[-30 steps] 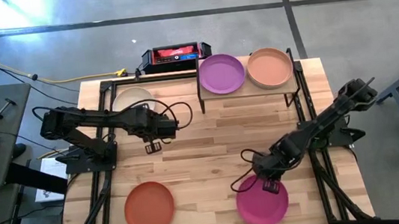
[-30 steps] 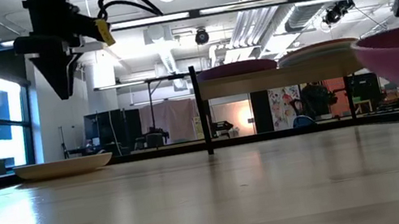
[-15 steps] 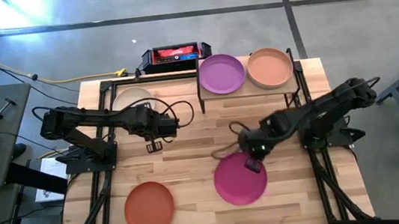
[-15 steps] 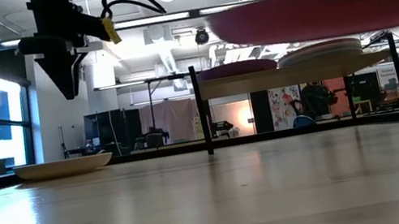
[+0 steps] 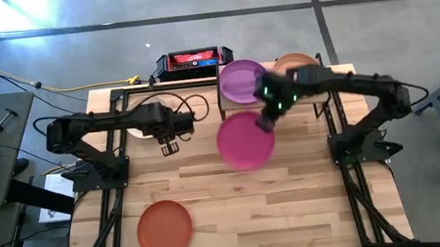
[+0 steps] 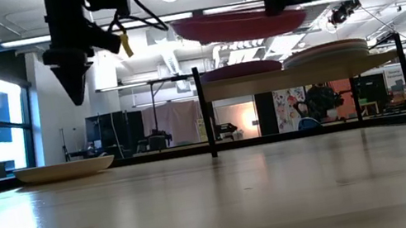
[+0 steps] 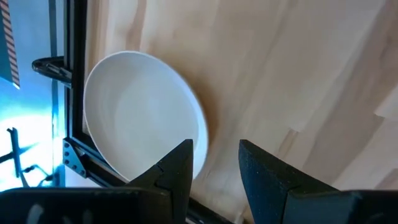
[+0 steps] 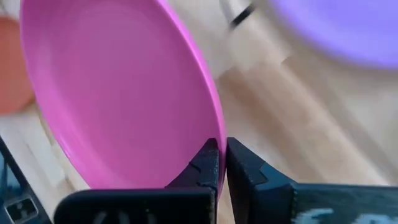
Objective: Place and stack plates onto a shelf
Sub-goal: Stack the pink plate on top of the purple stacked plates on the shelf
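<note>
My right gripper (image 5: 268, 120) is shut on the magenta plate (image 5: 245, 140) and holds it high in the air just in front of the shelf (image 6: 288, 75). The purple plate (image 5: 241, 78) lies on the shelf's left half. The tan plate (image 5: 296, 61) lies on its right half, partly hidden by my right arm. My left gripper (image 7: 216, 165) is open and hovers above the table beside the cream plate (image 7: 143, 118), which lies flat near the far left corner. The rust orange plate (image 5: 164, 228) lies flat near the near left edge. My right gripper pinches the magenta plate's rim (image 8: 214, 144) between its two fingers, one above the rim and one below. The plate (image 6: 238, 26) is lifted clear, about level, above the height of the shelf board, and reaches out from the fingers toward the table's left.
A black and red box (image 5: 192, 60) sits beyond the table's far edge. The shelf's thin black legs (image 6: 204, 114) stand on the far part of the table. Bare wood stretches across the table's middle and near right.
My right gripper has carried the magenta plate from the near right of the table up and toward the far edge, and it now hangs in front of the shelf, above board height. My left gripper has drifted slightly toward the far edge, nearer the cream plate.
</note>
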### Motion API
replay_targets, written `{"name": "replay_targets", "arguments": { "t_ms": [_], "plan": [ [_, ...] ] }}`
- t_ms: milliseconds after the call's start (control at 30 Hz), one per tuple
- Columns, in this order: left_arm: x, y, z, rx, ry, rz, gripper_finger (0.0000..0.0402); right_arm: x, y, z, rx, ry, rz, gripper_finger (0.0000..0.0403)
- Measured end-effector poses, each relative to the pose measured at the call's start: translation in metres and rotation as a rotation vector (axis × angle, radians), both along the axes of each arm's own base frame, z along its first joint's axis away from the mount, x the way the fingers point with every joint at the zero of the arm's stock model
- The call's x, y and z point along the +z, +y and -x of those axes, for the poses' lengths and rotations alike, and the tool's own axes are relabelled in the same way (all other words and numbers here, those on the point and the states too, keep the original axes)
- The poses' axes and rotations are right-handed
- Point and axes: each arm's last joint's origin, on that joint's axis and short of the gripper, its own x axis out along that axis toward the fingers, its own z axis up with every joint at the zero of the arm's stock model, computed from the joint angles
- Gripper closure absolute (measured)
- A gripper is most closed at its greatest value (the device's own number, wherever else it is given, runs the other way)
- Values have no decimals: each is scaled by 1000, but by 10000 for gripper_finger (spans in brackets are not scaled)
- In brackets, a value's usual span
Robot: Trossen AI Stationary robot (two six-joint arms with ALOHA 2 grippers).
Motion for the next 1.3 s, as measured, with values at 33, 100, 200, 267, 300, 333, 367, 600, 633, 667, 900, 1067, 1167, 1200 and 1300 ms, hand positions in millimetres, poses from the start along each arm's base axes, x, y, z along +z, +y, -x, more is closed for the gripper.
{"name": "replay_targets", "arguments": {
  "t_ms": [33,100,200,267,300,333,367,600,633,667,900,1067,1167,1200,1300],
  "plan": [
    [0,3,0,10,-4,-1,282,3,-11,3,-15,-14,-1,403],
    [0,8,0,17,-8,-1,282,8,-32,10,-50,-36,2,403],
    [0,15,-1,27,-31,-5,282,15,-62,23,-104,-72,19,403],
    [0,19,0,43,-39,-7,282,19,-80,32,-150,-98,35,403],
    [0,21,0,50,-45,-9,282,21,-88,37,-176,-114,42,403],
    [0,24,0,58,-50,-10,282,23,-97,42,-205,-133,46,403],
    [0,26,0,66,-57,-12,282,25,-105,46,-233,-154,51,403],
    [0,38,-1,110,-111,-27,282,33,-156,82,-473,-250,117,403],
    [0,40,-2,116,-120,-29,282,33,-163,86,-511,-267,131,403],
    [0,41,-2,121,-127,-31,282,33,-170,90,-541,-284,144,403],
    [1,49,0,152,-142,-37,282,24,-201,95,-611,-396,61,403],
    [1,53,1,170,-144,-38,282,15,-204,95,-606,-393,-70,403],
    [1,55,2,176,-147,-40,282,13,-201,97,-623,-366,-107,403],
    [1,55,2,176,-148,-40,282,11,-200,98,-629,-351,-124,403],
    [1,55,1,176,-155,-42,282,8,-195,98,-653,-309,-172,403]
  ]
}}
